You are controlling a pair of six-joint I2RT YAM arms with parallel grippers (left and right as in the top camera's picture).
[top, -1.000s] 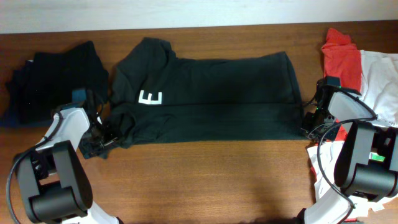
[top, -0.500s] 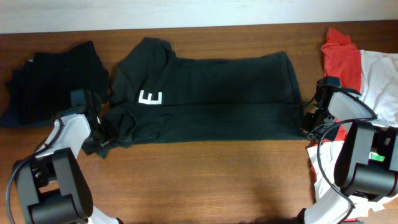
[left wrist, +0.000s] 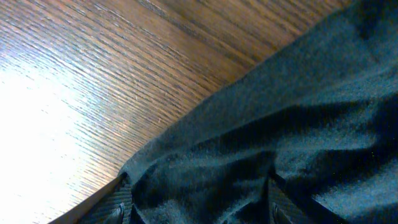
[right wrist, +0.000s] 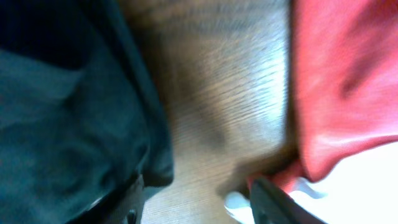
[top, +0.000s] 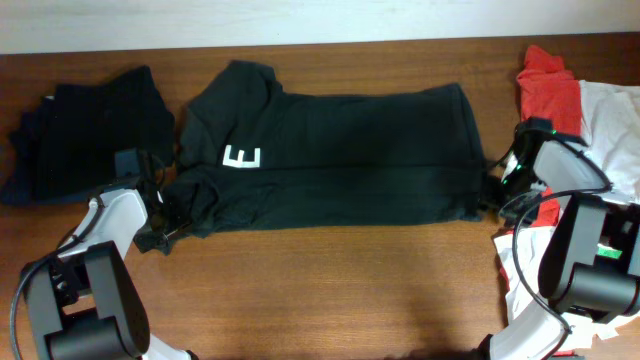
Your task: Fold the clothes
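T-shirt (top: 350,160), black short-sleeved cloth with white lettering, lay flat, long axis running from left gripper (left wrist: 198,202) to right gripper (right wrist: 194,198). Left jaws were wide, sleeve cloth bunched between. Right jaws were wide over brown wooden table (right wrist: 211,93), hem touching one finger, red cloth garment (right wrist: 342,81) just beside the other.

Overhead looks straight down on the whole surface (top: 330,290). Both wrist views sit very close above it, each sharing an edge of the black T-shirt (top: 350,160) with overhead.

Black T-shirt (top: 350,160) with white letter E (top: 241,157), red garment (top: 548,90), brown wood-grain table (top: 350,290).
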